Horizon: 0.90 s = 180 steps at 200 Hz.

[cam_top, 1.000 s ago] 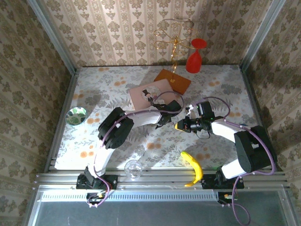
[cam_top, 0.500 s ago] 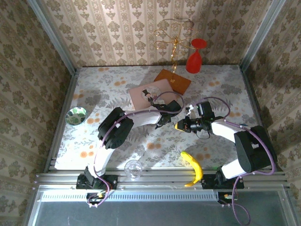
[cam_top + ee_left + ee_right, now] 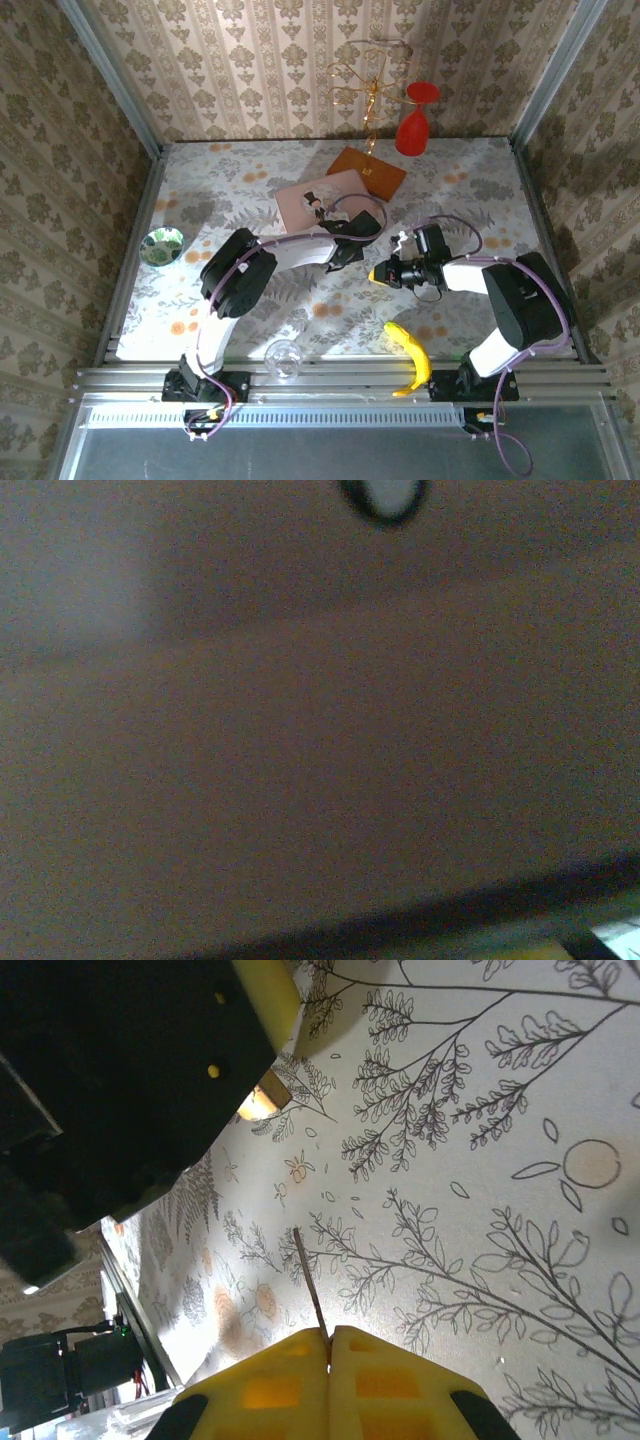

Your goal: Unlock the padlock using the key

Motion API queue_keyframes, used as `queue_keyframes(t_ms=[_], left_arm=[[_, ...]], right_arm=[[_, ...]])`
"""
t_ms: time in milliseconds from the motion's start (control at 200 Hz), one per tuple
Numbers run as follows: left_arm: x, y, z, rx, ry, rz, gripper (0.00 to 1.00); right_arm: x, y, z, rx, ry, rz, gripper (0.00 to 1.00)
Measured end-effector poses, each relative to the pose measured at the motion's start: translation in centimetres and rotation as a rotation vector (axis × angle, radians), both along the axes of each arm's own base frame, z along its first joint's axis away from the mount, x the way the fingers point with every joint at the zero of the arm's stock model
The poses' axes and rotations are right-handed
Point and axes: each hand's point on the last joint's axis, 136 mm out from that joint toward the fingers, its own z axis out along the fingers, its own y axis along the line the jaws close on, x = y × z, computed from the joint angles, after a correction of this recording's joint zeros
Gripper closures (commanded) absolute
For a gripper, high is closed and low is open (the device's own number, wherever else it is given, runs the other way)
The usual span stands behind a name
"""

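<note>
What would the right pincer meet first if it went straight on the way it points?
Likely the padlock: the right pincer, shut on the key, aims the blade at that brass piece ahead. Depth is unclear, so the tip may pass above it.

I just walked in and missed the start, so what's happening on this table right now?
Two robot arms are working on a lock. The right gripper is shut on a thin key, its blade pointing across the floral table toward the small brass padlock. The padlock sits at the tip of the left gripper, near the pink box; whether that gripper grips it is unclear. The key is not yet in the padlock.
</note>
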Motion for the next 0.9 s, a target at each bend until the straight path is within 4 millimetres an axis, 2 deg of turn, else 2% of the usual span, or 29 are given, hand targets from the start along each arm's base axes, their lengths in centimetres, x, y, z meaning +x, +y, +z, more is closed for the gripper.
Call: queue_keyframes(t_ms=[295, 900], left_arm=[[-1.2, -0.8, 0.4, -0.125, 0.081, -0.024, 0.85], [-0.5, -2.1, 0.6, -0.275, 0.096, 0.012, 0.85]], right_arm=[[0.5, 0.9, -0.8, 0.017, -0.060, 0.023, 1.00], [1.5, 1.9, -0.9, 0.026, -0.152, 0.013, 1.00]])
